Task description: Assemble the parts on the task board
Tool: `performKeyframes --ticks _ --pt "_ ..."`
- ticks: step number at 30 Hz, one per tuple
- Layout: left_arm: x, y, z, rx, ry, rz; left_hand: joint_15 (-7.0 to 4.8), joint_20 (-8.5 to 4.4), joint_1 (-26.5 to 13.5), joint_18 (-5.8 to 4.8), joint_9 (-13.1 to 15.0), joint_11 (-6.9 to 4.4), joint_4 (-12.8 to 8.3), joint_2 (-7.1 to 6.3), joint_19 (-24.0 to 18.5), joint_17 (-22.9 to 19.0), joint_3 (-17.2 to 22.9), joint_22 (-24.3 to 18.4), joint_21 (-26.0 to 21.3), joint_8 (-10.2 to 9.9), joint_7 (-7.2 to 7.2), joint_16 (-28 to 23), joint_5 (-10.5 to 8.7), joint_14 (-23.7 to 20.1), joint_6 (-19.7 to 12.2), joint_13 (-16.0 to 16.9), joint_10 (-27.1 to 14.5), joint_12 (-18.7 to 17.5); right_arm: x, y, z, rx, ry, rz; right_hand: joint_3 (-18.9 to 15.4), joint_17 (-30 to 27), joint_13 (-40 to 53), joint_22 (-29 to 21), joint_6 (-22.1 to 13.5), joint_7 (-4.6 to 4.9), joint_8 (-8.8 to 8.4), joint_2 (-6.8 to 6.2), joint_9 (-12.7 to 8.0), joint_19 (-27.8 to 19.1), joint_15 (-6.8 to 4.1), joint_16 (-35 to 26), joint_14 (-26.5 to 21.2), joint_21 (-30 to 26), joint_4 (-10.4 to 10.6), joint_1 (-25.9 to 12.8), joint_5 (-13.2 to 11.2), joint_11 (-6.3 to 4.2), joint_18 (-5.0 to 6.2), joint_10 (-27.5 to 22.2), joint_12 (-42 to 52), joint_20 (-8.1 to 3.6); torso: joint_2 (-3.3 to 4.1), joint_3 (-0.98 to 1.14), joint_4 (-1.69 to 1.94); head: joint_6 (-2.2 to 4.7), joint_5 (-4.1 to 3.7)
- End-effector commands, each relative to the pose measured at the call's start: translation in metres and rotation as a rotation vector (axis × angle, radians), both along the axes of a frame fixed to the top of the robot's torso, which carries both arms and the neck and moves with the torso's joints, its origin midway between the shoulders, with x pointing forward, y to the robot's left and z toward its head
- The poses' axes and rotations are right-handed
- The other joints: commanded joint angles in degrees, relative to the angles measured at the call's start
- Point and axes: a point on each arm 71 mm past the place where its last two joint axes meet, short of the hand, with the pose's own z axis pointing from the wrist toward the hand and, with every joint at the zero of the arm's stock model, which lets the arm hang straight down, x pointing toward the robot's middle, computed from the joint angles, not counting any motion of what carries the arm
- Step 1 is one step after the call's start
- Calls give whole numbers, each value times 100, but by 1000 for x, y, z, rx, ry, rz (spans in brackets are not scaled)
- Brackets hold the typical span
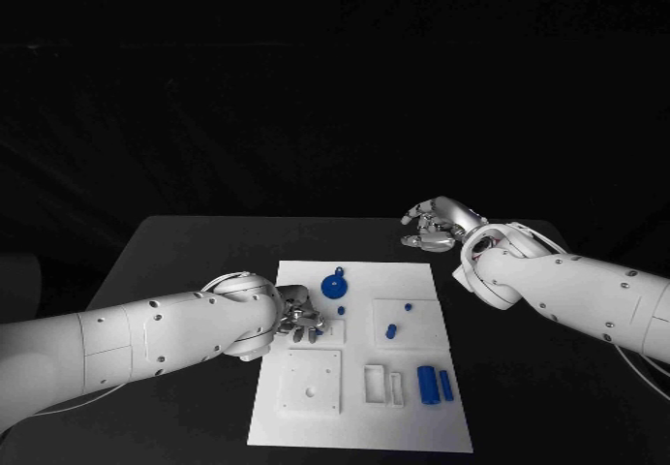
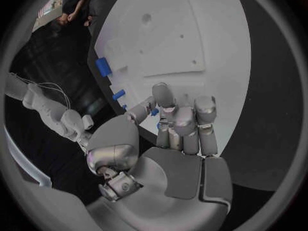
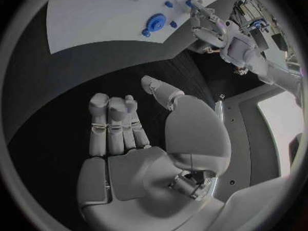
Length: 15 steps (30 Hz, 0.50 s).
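Note:
The white task board (image 1: 366,407) lies in the middle of the black table. My left hand (image 1: 300,320) hovers over the board's left middle with its fingers curled in. It holds nothing yet; a small blue part (image 2: 154,112) sits by its fingers. A round blue disc part (image 1: 335,285) sits just beyond that hand, and the right wrist view shows the disc (image 3: 156,22) too. Two small blue pieces (image 1: 392,331) stand in a square plate to the right. My right hand (image 1: 440,225) hangs over bare table past the board's far right corner, fingers curled, holding nothing.
Two blue cylinders (image 1: 435,385) lie side by side near the board's front right, beside white slotted frames (image 1: 379,384). A square white plate with holes (image 1: 307,382) sits at the front left. Black table surface (image 1: 196,252) surrounds the board.

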Motion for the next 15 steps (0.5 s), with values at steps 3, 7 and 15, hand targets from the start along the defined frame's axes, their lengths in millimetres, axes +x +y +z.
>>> performKeyframes --ticks 3,7,15 --pt "0 3 0 -8 -2 8 -61 -471 -222 187 35 10 27 -171 -53 -2 -393 14 42 -45 29 34 -8 -3 -70 -8 -47 23 0 0 -1 -3 8 5 -1 -9 -10 93 -14 42 35 39 -6 30 2 -11 -27 -26 -24 2 31 2 424 -34 38 3 0 -4 0 17 -8" --pt "1 6 1 -13 -12 20 -64 -472 -334 195 43 8 60 -363 -78 -4 -557 12 29 -57 28 30 -16 -17 -90 -16 -59 18 0 -1 -1 -3 9 4 -5 -9 -12 93 -16 43 34 37 -7 30 3 -11 -28 -26 -24 -2 32 3 424 -35 39 3 -1 -5 1 21 -12" --pt "1 9 4 -22 -15 26 -72 -488 -336 237 69 1 199 -680 -95 -9 -577 -3 4 -70 23 21 -18 -30 -111 -30 -66 10 -1 -2 -2 -4 9 2 -9 -10 -15 93 -22 44 31 35 -9 30 4 -11 -29 -27 -24 -7 34 4 424 -38 41 4 0 -6 -2 37 -16"
